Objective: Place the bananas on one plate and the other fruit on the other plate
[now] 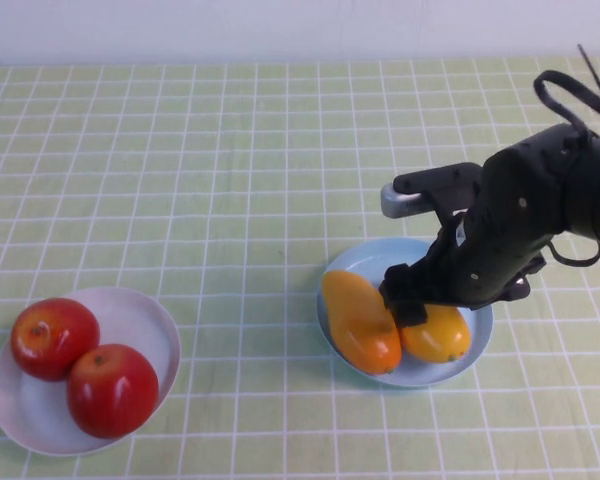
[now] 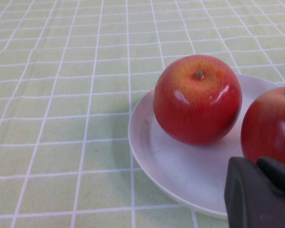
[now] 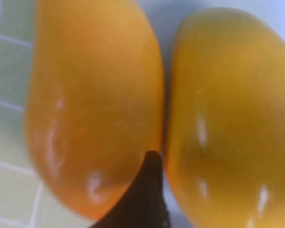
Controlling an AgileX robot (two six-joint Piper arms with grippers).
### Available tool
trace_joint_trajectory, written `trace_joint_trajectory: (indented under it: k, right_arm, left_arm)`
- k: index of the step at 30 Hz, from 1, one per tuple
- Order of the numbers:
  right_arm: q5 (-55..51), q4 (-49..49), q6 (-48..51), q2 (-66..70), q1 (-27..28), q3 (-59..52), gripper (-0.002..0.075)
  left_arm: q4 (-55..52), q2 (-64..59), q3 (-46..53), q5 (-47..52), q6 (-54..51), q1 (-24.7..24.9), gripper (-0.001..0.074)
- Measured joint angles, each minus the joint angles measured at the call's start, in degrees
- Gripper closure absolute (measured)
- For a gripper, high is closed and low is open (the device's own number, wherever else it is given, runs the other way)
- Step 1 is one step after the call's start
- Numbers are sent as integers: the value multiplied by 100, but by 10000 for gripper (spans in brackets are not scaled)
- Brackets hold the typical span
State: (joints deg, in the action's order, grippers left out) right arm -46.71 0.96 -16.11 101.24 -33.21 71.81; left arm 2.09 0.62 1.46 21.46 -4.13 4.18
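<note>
A: High view first. Where does the fruit stand?

B: Both bananas (image 1: pixel 360 320) lie side by side, touching, on the light blue plate (image 1: pixel 380 258), right of centre on the bench (image 1: pixel 230 150). The two red apples (image 1: pixel 80 365) sit on the white plate (image 1: pixel 145 315) at the near left. By the look of it, the sorting is done.

A: And the right claw (image 1: pixel 408 295)?

B: Low over the blue plate, astride the right-hand one of the two bananas, one finger at the gap between them. The right wrist view shows one dark fingertip (image 3: pixel 149 190) pointing into that gap, with a banana on either side. Its jaws stand released, gripping nothing.

A: So what does the next move turn on?

B: The bananas' long axes run roughly from the far side of the plate toward the near side, with the claw astride the right-hand one. I'd judge a straight lift clears both without nudging either.

A: The left claw (image 2: pixel 261 194)?

B: Clenched, empty, parked just beside the white plate, close to the apples.
</note>
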Motion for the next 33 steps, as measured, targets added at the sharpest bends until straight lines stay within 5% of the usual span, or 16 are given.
trace_joint_trajectory:
  k: [6,9,13,16,29,33]
  right_arm:
    - [-868,0,8,-505,0,136,130]
    - [-1634,0,8,-719,0,269,277]
    - [-2226,0,132,-965,0,294,578]
    - [-2310,-12,292,-1162,0,294,691]
    - [-2375,375,915,-1892,0,268,740]
    - [-1108,927,928,-2553,56,-476,741]
  left_arm:
    - [0,0,0,0,0,0,731]
    - [0,0,0,0,0,0,731]
    - [0,0,0,0,0,0,731]
    - [0,0,0,0,0,0,731]
    - [0,0,0,0,0,0,731]
    - [0,0,0,0,0,0,731]
